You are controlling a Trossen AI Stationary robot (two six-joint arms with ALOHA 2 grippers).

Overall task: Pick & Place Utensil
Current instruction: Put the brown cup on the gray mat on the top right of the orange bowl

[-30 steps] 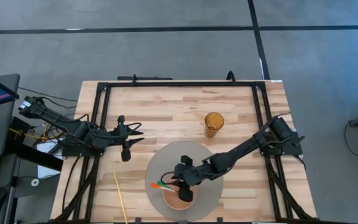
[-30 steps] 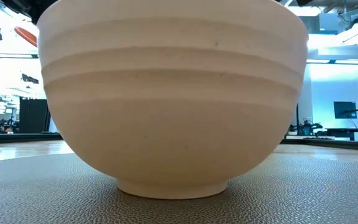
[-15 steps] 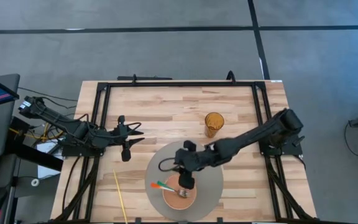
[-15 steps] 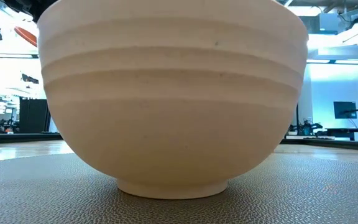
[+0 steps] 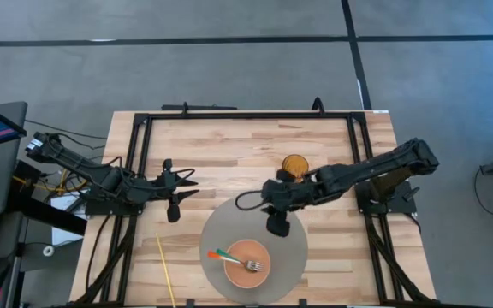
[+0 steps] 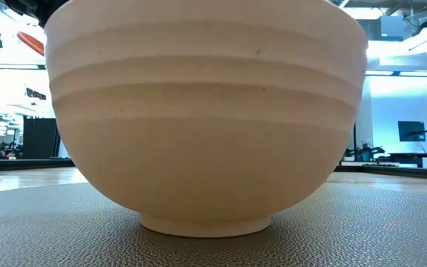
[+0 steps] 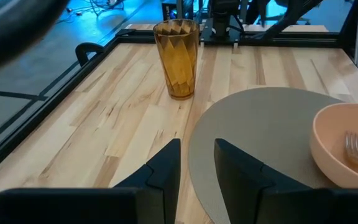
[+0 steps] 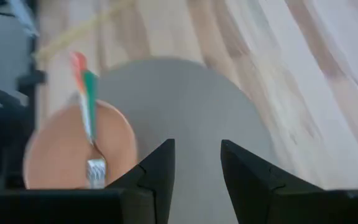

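From above, the fork [image 5: 240, 261] lies in the bowl [image 5: 246, 264], handle toward 9 o'clock; the low view shows mostly the bowl's wall. Right gripper [image 5: 278, 224], spread and empty, hovers at the bowl's 1 o'clock. Left gripper [image 5: 176, 195] waits at 10 o'clock, fingers slightly apart.

The right gripper [image 5: 277, 224] is held out from its extended arm with fingers parted and empty, while the left gripper [image 5: 176, 190] is parked, fingers parted.

Pale wood table [image 5: 229, 145]; matt pebbled mat [image 6: 391, 230]; amber faceted glass [image 7: 176, 58]
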